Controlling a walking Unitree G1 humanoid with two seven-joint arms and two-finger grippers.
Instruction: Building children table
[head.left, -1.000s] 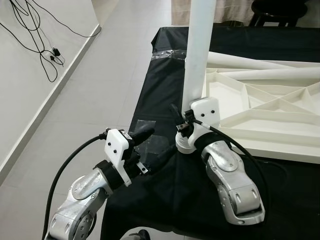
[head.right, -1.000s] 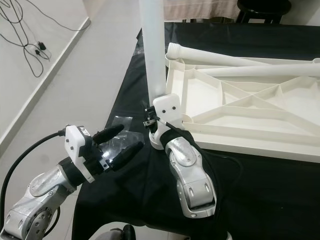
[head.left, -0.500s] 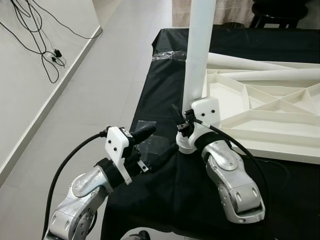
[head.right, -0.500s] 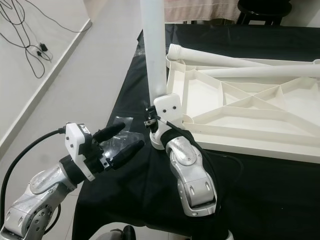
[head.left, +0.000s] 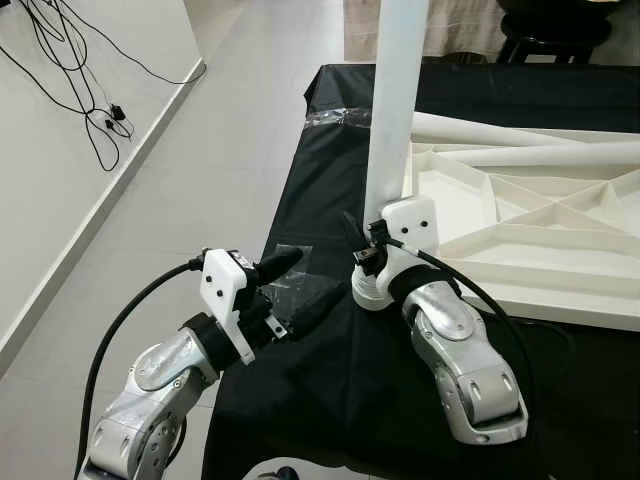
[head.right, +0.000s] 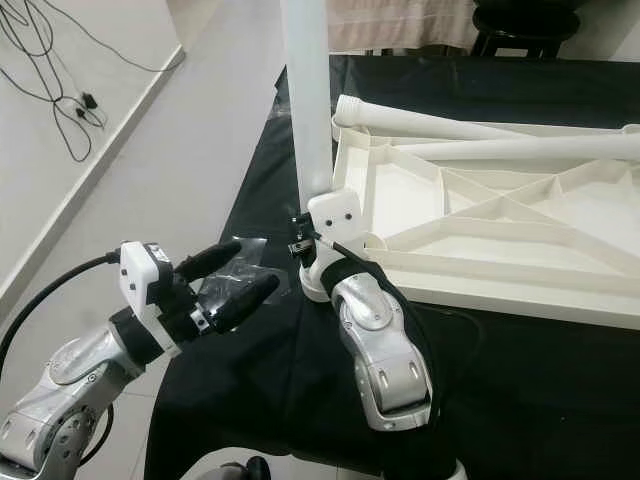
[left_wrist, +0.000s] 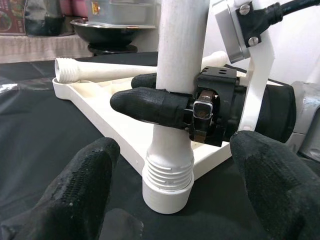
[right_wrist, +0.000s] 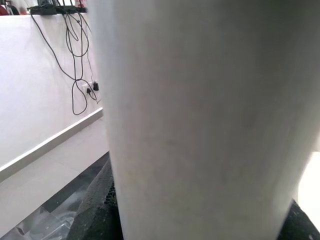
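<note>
A white table leg (head.left: 395, 100) stands upright on the black cloth, its threaded base (head.left: 370, 292) beside the corner of the upturned white table top (head.left: 520, 235). My right gripper (head.left: 362, 243) is shut on the leg just above that base. My left gripper (head.left: 315, 277) hovers open a little to the left of the leg, pointing at it and apart from it. In the left wrist view its two fingertips (left_wrist: 85, 185) flank the leg's base (left_wrist: 167, 185), with the right gripper's fingers (left_wrist: 150, 105) wrapped around the leg. Two more white legs (head.left: 520, 130) lie along the top's far side.
A black cloth (head.left: 330, 400) covers the work surface, and its left edge drops to the tiled floor (head.left: 200, 170). A clear plastic bag (head.right: 232, 278) lies under my left gripper. Cables (head.left: 85, 80) trail along the left wall. A dark stool (head.left: 555, 25) stands behind.
My left gripper has drawn back a little to the left and stays open. My right gripper keeps holding the upright leg in the same place.
</note>
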